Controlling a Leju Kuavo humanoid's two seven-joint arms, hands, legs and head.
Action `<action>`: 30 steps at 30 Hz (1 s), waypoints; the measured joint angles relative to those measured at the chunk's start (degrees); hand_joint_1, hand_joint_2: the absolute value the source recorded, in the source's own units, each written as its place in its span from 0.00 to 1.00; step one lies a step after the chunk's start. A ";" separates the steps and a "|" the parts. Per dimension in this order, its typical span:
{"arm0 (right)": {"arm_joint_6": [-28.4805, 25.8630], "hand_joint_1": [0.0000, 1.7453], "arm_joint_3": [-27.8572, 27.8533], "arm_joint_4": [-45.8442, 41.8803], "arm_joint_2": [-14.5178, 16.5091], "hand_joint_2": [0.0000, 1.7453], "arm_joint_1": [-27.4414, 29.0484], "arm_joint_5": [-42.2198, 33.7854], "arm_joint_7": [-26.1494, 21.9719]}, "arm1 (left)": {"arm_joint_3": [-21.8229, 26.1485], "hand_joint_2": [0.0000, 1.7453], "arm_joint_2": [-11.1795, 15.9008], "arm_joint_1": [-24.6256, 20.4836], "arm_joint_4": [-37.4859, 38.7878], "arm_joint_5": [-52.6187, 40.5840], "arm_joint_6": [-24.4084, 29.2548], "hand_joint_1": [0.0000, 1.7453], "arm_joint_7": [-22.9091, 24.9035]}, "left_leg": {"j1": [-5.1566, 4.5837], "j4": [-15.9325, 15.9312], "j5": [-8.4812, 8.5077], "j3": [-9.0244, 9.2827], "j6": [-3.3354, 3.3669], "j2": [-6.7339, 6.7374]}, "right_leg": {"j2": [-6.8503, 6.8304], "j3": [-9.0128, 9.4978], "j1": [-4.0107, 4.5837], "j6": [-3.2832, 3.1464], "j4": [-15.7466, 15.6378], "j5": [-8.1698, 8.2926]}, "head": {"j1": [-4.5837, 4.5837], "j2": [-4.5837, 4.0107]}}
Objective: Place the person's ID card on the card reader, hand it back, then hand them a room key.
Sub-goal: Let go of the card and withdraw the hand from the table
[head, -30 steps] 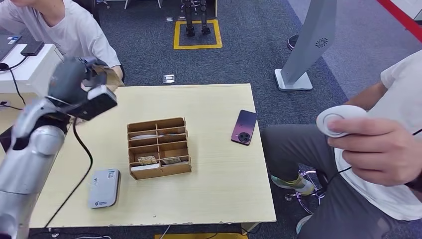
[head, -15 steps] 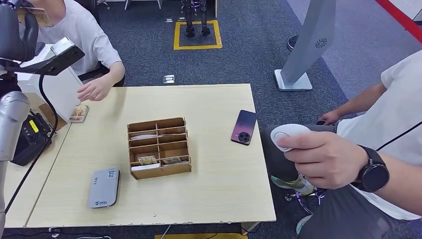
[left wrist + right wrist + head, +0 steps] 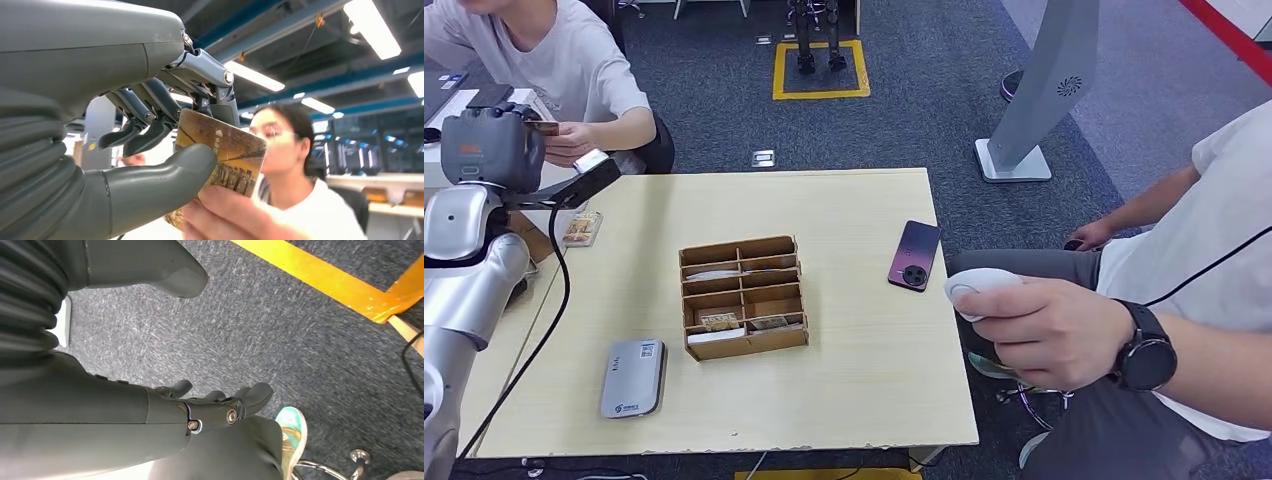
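Up at the far left of the head view, the left hand (image 3: 486,148) is raised beyond the table's far-left corner, meeting the hand (image 3: 567,143) of a seated person in a white shirt, with a small brown card (image 3: 545,127) between them. The table (image 3: 854,380) has bare wood along its near edge and across its right half. A cardboard organizer (image 3: 744,296) of compartments stands mid-table, two across and four deep. The grey card reader (image 3: 634,378) lies flat near the near-left corner, long axis running near to far, well apart from the raised hand. A dark phone (image 3: 914,255) lies near the right edge, tilted. A small packet (image 3: 582,228) rests by the far-left edge. On the right, another person's hand (image 3: 1049,330) holds a white round device (image 3: 979,290) just off the table's right edge.

From the left wrist, the left hand (image 3: 165,145) pinches the card (image 3: 222,160) between its thumb and dark fingers (image 3: 150,125); the card is tilted, its long axis slanting away from the hand, and the person's fingers (image 3: 225,220) grip its free end.

From the right wrist, the right hand (image 3: 210,407) hangs over grey carpet (image 3: 310,350) beside yellow floor tape (image 3: 340,287), its fingers loosely extended and holding nothing.
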 joint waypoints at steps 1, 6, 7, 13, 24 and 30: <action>-0.01 0.00 0.03 0.01 0.02 1.00 0.00 0.00 0.13 | 0.13 1.00 -0.01 -0.04 1.07 0.04 0.28 1.00 -0.05 | 0.00 0.00 0.00 0.00 0.00 -0.01 | -0.01 0.00 0.00 0.00 0.00 0.00 | 0.00 0.00; -0.02 0.00 0.06 0.02 0.03 1.00 0.15 0.00 0.26 | 0.90 1.00 -0.04 -0.12 4.56 0.15 0.67 1.00 -0.38 | 0.01 0.00 0.00 -0.01 0.00 0.01 | 0.01 -0.01 0.01 0.00 0.01 0.00 | 0.01 0.00; -0.02 0.00 0.07 0.02 0.03 1.00 0.16 0.00 0.26 | 0.92 1.00 -0.05 -0.12 4.93 0.15 0.67 1.00 -0.43 | 0.01 0.00 0.00 -0.01 0.00 0.01 | 0.01 -0.01 0.01 0.00 0.01 0.00 | 0.01 0.00; -0.02 0.00 0.13 0.02 0.03 1.00 0.17 -0.01 0.48 | 0.98 1.00 -0.21 -0.19 6.47 0.15 0.66 0.84 -0.54 | 0.01 0.00 -0.01 -0.06 0.00 0.01 | 0.01 -0.05 0.01 0.00 0.00 0.00 | 0.01 0.00; -0.01 0.00 0.67 0.02 0.05 1.00 0.16 -0.20 0.29 | 1.47 1.00 -0.23 -0.87 7.16 0.41 1.40 0.00 -3.67 | 0.01 0.00 -0.01 -0.09 0.00 -0.01 | -0.01 -0.07 0.01 0.00 0.00 0.00 | 0.01 0.00; -0.15 0.00 0.69 0.02 0.05 1.00 0.18 -0.59 0.27 | 1.77 1.00 0.27 -0.36 6.47 1.59 2.39 0.00 -5.25 | 0.01 -0.01 0.00 -0.08 -0.01 0.00 | 0.01 -0.06 0.01 0.00 0.01 0.00 | 0.02 0.00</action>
